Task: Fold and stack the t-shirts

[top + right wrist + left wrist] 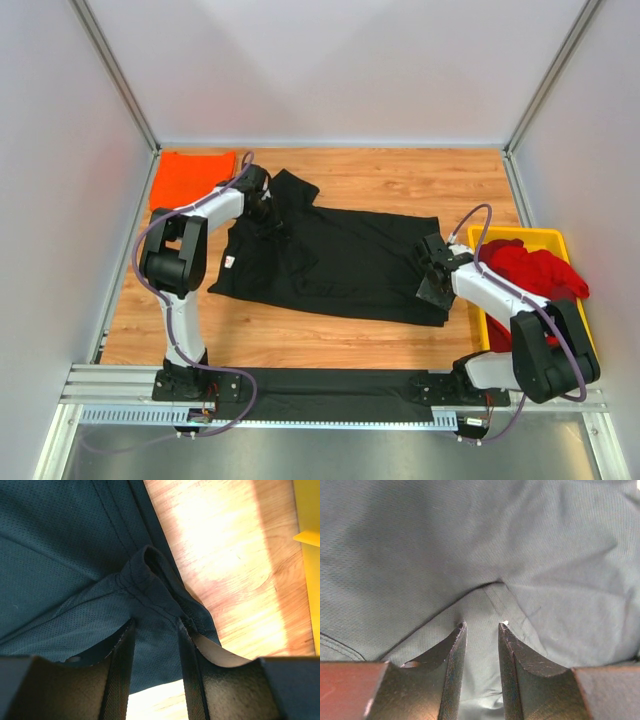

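Orange t-shirt (192, 178), folded flat, lies in the far left corner of the wooden table (400, 170); it marks the likely place for the stack. Just to its right, the left gripper (262, 208) sits low over the collar end of the black t-shirt (350, 265). In the left wrist view its two fingers (455, 650) stand apart with a ridge of dark cloth beyond them, so the jaws read as not yet closed on that shirt.

The black t-shirt lies spread on the table between the two arms. Its long axis runs left to right, tilted slightly, with the collar end farther from the bases and the hem end nearer. One sleeve juts out beyond the left gripper toward the back wall.

At the hem end, the right gripper (432, 262) meets the shirt's right edge. The right wrist view shows the stitched hem bunched between its fingers (120, 655) and raised off the bare wood, so this gripper is still closing on the black cloth.

Farther right, the yellow tray (540, 236) holds the red t-shirts (530, 272) in a loose heap, untouched.

Each arm is thus about to grip the end nearest to it, and the body of the shirt lies between the two grippers. Judged from this layout, the coming fold turns on carrying one end along the long axis toward the other, with both pinches kept level so the cloth does not skew.
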Robot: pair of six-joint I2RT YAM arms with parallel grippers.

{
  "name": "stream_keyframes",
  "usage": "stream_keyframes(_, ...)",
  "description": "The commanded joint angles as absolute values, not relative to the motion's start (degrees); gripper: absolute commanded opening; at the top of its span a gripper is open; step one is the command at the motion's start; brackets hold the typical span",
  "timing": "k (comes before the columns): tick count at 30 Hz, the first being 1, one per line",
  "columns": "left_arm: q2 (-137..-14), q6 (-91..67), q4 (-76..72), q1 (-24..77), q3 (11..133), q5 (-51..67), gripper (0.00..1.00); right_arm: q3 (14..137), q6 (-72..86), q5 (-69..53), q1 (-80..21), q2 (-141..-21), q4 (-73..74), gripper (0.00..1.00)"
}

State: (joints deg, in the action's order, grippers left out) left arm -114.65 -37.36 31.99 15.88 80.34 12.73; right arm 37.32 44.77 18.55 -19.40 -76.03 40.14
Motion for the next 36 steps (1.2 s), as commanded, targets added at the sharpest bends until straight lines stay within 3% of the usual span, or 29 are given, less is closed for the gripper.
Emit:
stream_keyframes(1, -113.9, -30.3, 33.2, 15.8, 83.1, 15.4, 0.39, 35.7, 44.7, 20.7, -18.9, -75.9, 39.3, 0.40)
stream_keyframes(19, -121.7, -23.9, 38.9, 16.1, 90.9, 11.4, 0.37, 36.3, 43.9, 20.4, -18.9, -77.3, 39.1, 0.40)
stream_keyframes(21, -121.6, -23.8, 38.6, 16.1, 90.9, 11.3, 0.34, 36.2, 43.9, 20.4, -18.7, -77.1, 39.0, 0.39)
stream_keyframes(24, -121.3, -23.7, 37.9, 16.1, 91.0, 11.6, 0.20, 36.1, 44.0, 20.3, -18.8, -76.8, 39.0, 0.39)
stream_keyframes(25, -121.0, -23.7, 37.4, 16.1, 90.9, 11.9, 0.11, 36.1, 43.9, 20.3, -18.8, -76.8, 39.0, 0.39)
stream_keyframes(28, -120.1, -23.9, 36.2, 16.1, 90.4, 13.0, 0.01, 36.1, 44.0, 20.4, -18.7, -76.8, 39.1, 0.39)
stream_keyframes(36, -117.2, -25.2, 35.8, 16.1, 90.6, 9.9, 0.00, 36.2, 44.0, 20.4, -18.8, -77.1, 39.0, 0.39)
